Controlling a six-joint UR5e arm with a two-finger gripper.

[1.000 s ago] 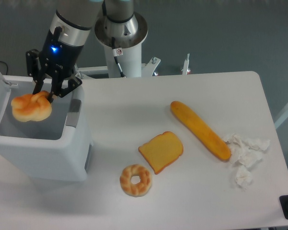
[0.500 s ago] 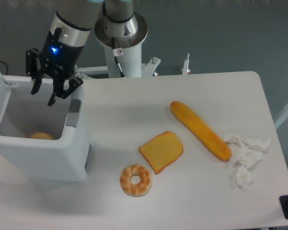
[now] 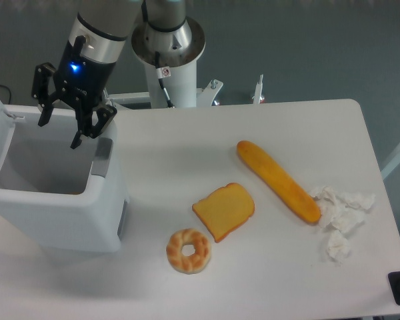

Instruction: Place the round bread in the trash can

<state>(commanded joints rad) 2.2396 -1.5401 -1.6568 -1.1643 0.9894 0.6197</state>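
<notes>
The black two-finger gripper (image 3: 59, 132) hangs over the open mouth of the large white-grey rectangular plastic trash can (image 3: 60, 213) with its fingers spread apart and nothing between them. A second ago those fingers pinched the puffy, golden-topped round bread over the bin; half a second ago the bun lay low inside it, released. Now the round bread is out of sight, presumably on the floor of the can, hidden by the front wall. The gripper has stayed at about the same height since the release. The drop appears done, so the task looks complete apart from withdrawing the arm. On the white table (image 3: 267, 133) the ring-shaped bread (image 3: 188, 251), the square toast slice (image 3: 224, 211), the long orange baguette (image 3: 278, 181) and the crumpled white paper (image 3: 340, 217) lie untouched.
</notes>
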